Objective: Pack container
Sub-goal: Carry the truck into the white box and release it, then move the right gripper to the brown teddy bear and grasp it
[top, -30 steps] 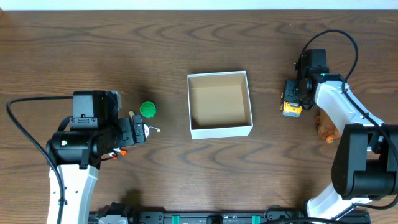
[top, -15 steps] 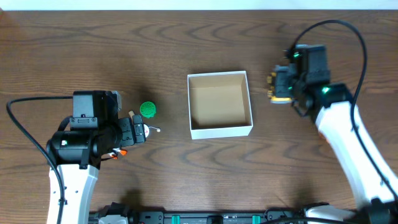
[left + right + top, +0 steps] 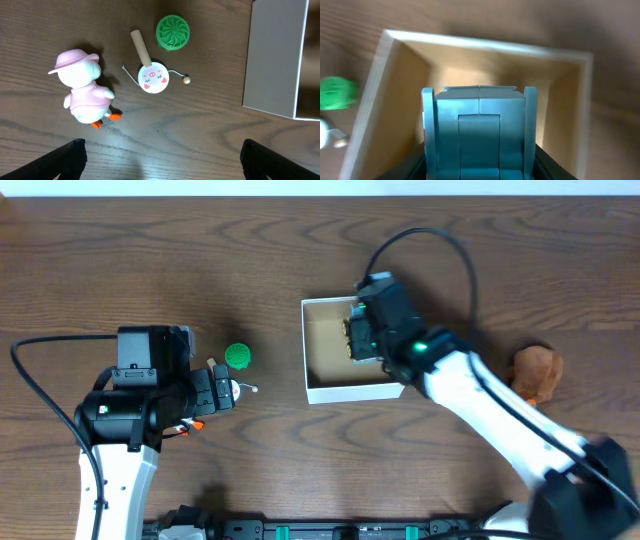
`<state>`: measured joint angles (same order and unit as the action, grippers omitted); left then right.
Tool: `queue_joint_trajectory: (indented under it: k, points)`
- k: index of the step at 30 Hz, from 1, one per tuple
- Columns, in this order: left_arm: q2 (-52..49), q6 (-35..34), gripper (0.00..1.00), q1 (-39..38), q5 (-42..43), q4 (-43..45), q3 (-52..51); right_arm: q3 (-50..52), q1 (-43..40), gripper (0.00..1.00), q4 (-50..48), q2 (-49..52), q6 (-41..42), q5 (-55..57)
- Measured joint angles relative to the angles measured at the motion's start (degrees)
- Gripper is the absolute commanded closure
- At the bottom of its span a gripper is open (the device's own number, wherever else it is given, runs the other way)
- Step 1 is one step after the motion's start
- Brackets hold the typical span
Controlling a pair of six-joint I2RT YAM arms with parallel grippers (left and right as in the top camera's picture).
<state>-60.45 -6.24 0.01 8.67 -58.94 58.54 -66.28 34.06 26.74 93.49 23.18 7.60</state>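
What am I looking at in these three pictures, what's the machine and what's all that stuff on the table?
These are two robot arms at a wooden table, each ending in a two-finger end effector. One picture looks down from above; the other two come from small cameras on each wrist.

In the middle stands an open box, white outside, brown inside. The right end effector is over it, shut on a blue-grey toy; its wrist view is blurred but shows the toy above the box's inside.

The left end effector is open, its fingers apart at the bottom corners of its view. Beneath it lie a pink duck, a small pig-face drum on a stick and a green round toy. A brown toy lies on the table's right side.
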Motion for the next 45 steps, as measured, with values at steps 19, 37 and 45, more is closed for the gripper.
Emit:
queue_joint_trajectory:
  k: [19, 37, 45]
  points:
    - [0.0, 0.0, 0.02, 0.0, 0.0, 0.0, 0.0, 0.0, -1.7, 0.27, -5.0, 4.4, 1.6, 3.1]
    - [0.0, 0.0, 0.02, 0.0, 0.0, 0.0, 0.0, -0.2, -32.0, 0.01, 23.9, -19.3, 3.9, 9.9]
    - [0.0, 0.0, 0.02, 0.0, 0.0, 0.0, 0.0, 0.9, -51.5, 0.01, 23.9, -12.4, 4.1, 8.0]
